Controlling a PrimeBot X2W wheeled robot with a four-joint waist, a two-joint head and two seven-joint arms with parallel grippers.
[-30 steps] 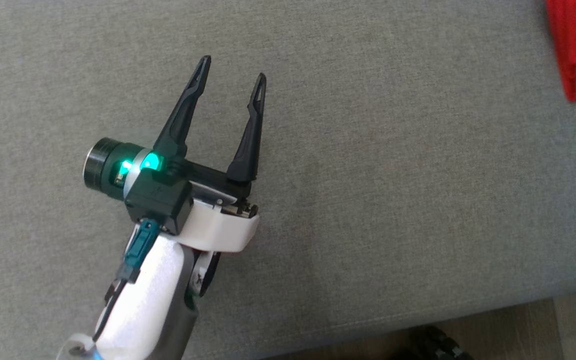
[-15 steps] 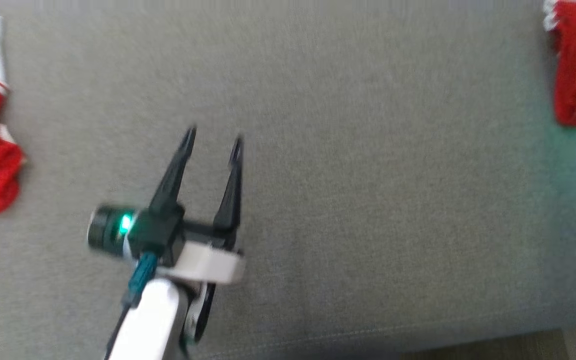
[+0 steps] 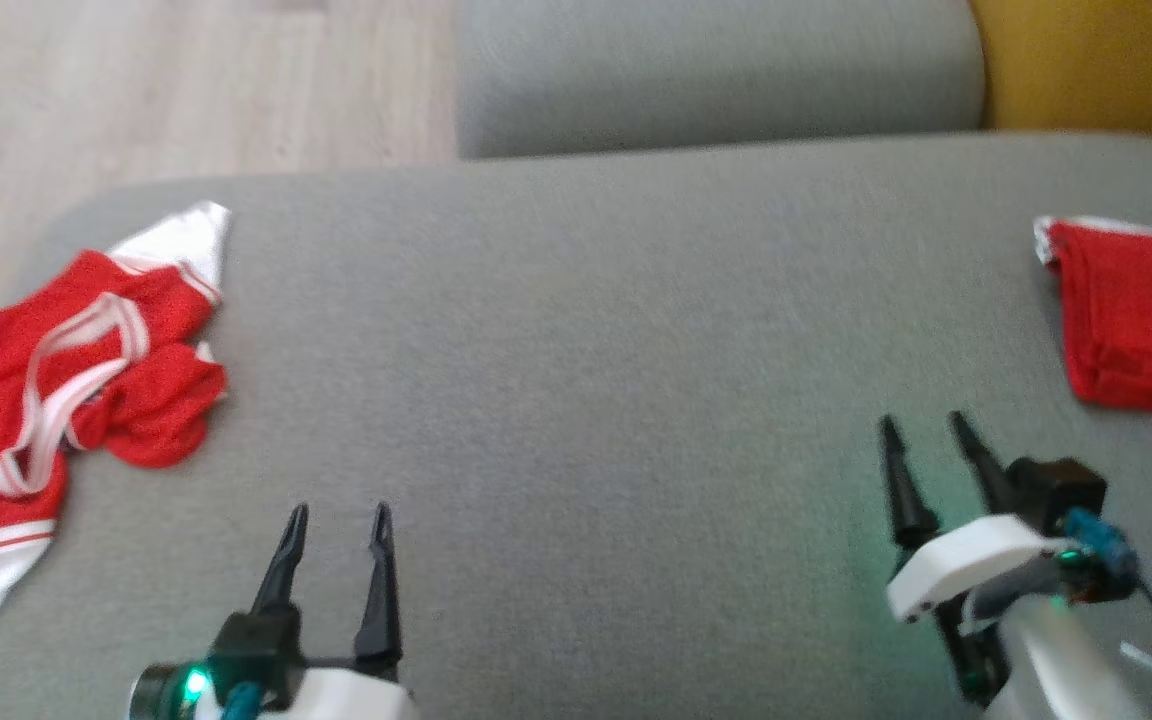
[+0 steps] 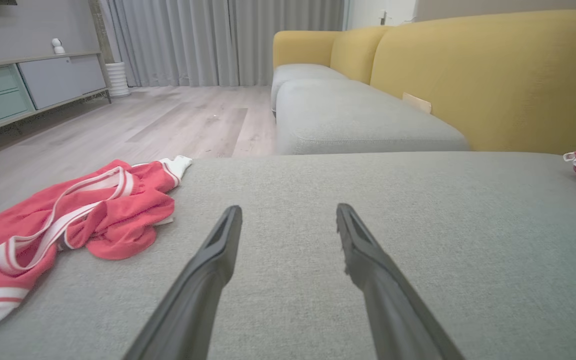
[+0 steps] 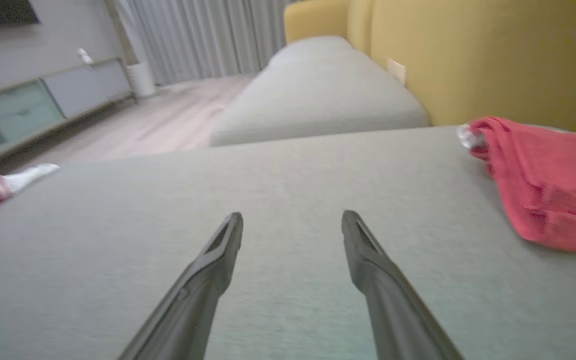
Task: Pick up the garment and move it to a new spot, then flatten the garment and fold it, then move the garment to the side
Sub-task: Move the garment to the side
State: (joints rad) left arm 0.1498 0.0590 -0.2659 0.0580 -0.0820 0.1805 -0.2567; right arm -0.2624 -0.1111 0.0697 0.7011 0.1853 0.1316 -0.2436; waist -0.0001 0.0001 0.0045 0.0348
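A folded red garment (image 3: 1136,320) lies flat at the right end of the grey sofa cushion (image 3: 586,350), close to the yellow backrest (image 3: 1096,60). Its right part is cut off by the head view's edge. What shows runs lengthwise from a white-trimmed corner at the far end towards the near right, and layered folds show along its near edge. At the opposite, left end of the same cushion lies a crumpled red garment (image 3: 66,370) with white bands. It stretches on a slant from a white corner at the far right down to a white part at the near left, right at the cushion's left edge, with a white-striped loop bunched across its middle. The two garments are well apart, with bare grey fabric between them. The left hand (image 3: 338,515) hangs over the near part of the cushion with its two dark fingers spread and nothing between them, pointing away from the robot, to the right of the crumpled garment and clear of it. The right hand (image 3: 921,425) is likewise released and empty, its fingers parted, near the folded garment's near-left corner but not touching it. Beyond the cushion are a second grey seat (image 3: 716,70) and pale wooden floor (image 3: 186,90).
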